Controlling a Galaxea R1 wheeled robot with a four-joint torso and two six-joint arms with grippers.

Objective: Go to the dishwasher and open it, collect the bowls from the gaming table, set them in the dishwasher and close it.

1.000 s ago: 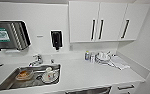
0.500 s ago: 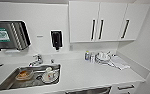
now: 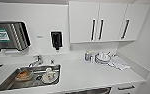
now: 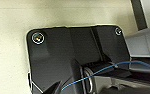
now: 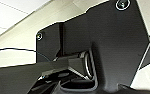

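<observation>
I face a white kitchen counter from close by. Under its front edge, a strip of stainless steel shows, which looks like the top of the dishwasher; its handle and front are out of view. The bowls and the gaming table are out of view. In the left wrist view the arm's dark plate hangs over a pale floor. In the right wrist view the plate stands against pale surfaces.
A steel sink set into the counter holds white crockery and a dish with something orange. Behind it are a tap, a paper towel dispenser and a black soap dispenser. White wall cabinets hang above stacked plates and a cloth.
</observation>
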